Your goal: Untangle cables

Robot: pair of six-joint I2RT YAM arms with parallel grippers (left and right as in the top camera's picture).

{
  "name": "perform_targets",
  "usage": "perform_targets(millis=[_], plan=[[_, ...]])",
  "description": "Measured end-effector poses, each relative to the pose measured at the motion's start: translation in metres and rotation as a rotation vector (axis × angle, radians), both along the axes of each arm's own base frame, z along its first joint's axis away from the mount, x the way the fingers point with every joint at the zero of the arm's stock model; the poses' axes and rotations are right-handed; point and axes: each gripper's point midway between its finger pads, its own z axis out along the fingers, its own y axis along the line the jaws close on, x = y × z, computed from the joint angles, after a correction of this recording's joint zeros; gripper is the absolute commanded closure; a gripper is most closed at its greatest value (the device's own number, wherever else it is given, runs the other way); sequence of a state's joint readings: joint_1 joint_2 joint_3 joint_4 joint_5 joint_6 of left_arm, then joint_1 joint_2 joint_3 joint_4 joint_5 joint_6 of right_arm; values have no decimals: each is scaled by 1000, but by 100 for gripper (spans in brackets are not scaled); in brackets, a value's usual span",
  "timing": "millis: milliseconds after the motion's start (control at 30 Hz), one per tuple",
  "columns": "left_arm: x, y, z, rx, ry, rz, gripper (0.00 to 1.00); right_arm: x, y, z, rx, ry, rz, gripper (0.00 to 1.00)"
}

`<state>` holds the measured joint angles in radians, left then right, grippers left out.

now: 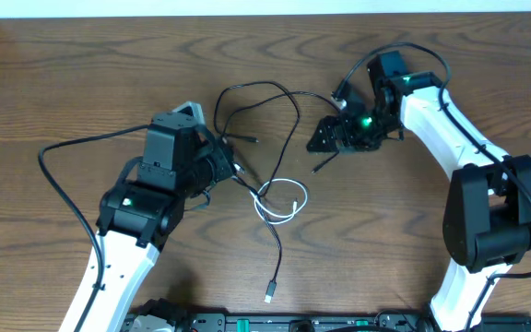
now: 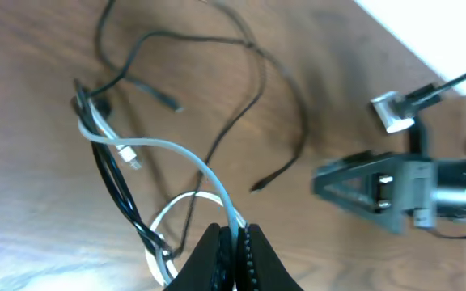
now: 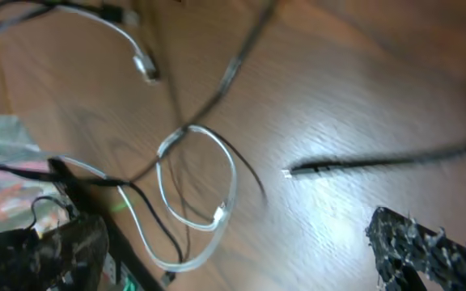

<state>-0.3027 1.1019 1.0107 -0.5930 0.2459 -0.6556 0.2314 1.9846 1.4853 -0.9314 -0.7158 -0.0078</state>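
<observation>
Table (image 1: 81,74), wood. Back edge runs along the top and the left edge shows at the far left corner. The cables sit mid-table between the two arms.

Left gripper (image 2: 233,234) is clenched on the white cable (image 2: 164,145), pinching one strand between its fingers. The rest of the white cable lies coiled on the table just right of that gripper in the overhead view. The black cable (image 1: 295,115) loops toward the back and crosses the white coil. One tail runs forward, and its plug (image 1: 270,297) lies close to the front edge.

Right gripper (image 1: 325,138) has its jaws spread and is grasping nothing. It is near a loose black cable end (image 3: 298,170) but not touching it.

Bare wood shows at the back left, front centre-right and far right.
</observation>
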Motion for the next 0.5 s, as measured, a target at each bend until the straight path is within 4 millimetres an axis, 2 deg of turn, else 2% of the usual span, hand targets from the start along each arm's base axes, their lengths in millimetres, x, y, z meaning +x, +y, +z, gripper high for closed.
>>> perform_targets(millis=[133, 200, 300, 500], plan=[[-1, -2, 19, -55, -53, 12, 92, 12, 7, 6, 47, -58, 5, 1], [-5, -2, 30, -87, -76, 27, 93, 11, 11, 10, 80, -67, 21, 1], [-13, -2, 47, -143, -106, 43, 92, 3, 26, 23, 185, -101, 104, 1], [-25, -5, 63, -224, -121, 45, 93, -28, 80, 63, 467, -168, 310, 1]])
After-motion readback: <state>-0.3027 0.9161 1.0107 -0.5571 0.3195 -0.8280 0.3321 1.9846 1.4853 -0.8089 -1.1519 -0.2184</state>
